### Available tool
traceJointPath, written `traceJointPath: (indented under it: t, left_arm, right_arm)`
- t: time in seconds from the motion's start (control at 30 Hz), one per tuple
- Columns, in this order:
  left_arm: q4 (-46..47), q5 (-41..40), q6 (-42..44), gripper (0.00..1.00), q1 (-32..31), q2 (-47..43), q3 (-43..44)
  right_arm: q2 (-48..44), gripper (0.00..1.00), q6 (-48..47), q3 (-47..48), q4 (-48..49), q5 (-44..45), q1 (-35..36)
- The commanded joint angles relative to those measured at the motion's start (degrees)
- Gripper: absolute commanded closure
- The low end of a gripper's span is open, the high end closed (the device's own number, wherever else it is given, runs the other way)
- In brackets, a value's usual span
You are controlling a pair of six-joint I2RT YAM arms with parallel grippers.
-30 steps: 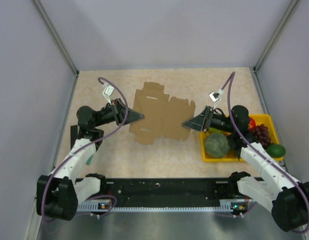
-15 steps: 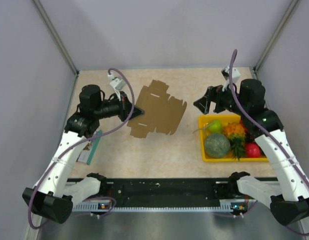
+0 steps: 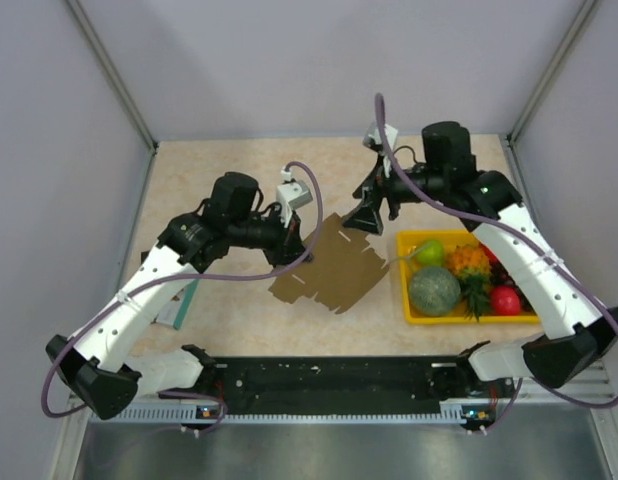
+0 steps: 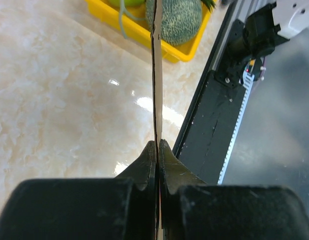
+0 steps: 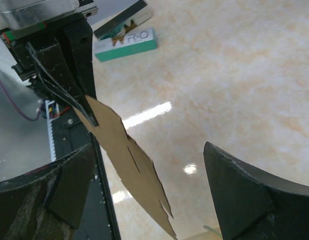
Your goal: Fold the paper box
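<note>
The paper box (image 3: 334,270) is a flat brown die-cut cardboard sheet, lifted off the table and tilted at mid-table. My left gripper (image 3: 301,250) is shut on the sheet's left edge. In the left wrist view the sheet (image 4: 156,75) shows edge-on, rising from the closed left gripper (image 4: 158,143). My right gripper (image 3: 367,215) is open and hovers over the sheet's far right edge. In the right wrist view the sheet (image 5: 129,160) hangs between the spread fingers of the right gripper (image 5: 148,146) without touching them, and the left gripper (image 5: 64,85) pinches its top corner.
A yellow tray (image 3: 469,318) of fruit, with a green melon (image 3: 433,290), stands at the right, close to the sheet. It also shows in the left wrist view (image 4: 139,32). A teal-and-white packet (image 3: 179,305) lies at the left, seen too in the right wrist view (image 5: 127,42). A black rail (image 3: 329,385) runs along the near edge.
My left gripper has carried the sheet down and to the right, toward mid-table. My right arm has swung left from above the tray to the sheet's far right edge.
</note>
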Motion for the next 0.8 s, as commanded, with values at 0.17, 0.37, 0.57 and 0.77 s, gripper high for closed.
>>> traceJointPath:
  t: [0.17, 0.37, 0.57, 0.77]
  left_arm:
    - [-3.0, -1.0, 5.0, 1.0, -2.6, 1.7, 3.6]
    - [-4.5, 1.8, 6.2, 1.0, -3.2, 3.5, 4.6]
    - [-5.4, 2.8, 6.7, 1.0, -4.0, 3.7, 5.6]
    - [-3.3, 3.4, 5.9, 1.0, -3.9, 2.5, 6.2]
  right_arm:
    - [2.3, 0.28, -4.8, -0.3, -3.5, -12.5, 3.4]
    - [2.4, 0.51, -5.8, -3.4, -3.5, -14.5, 3.7]
    - [2.7, 0.59, -6.5, -4.1, -3.5, -14.4, 4.1]
    - [2.0, 1.0, -6.8, -6.6, -3.2, -16.5, 4.2]
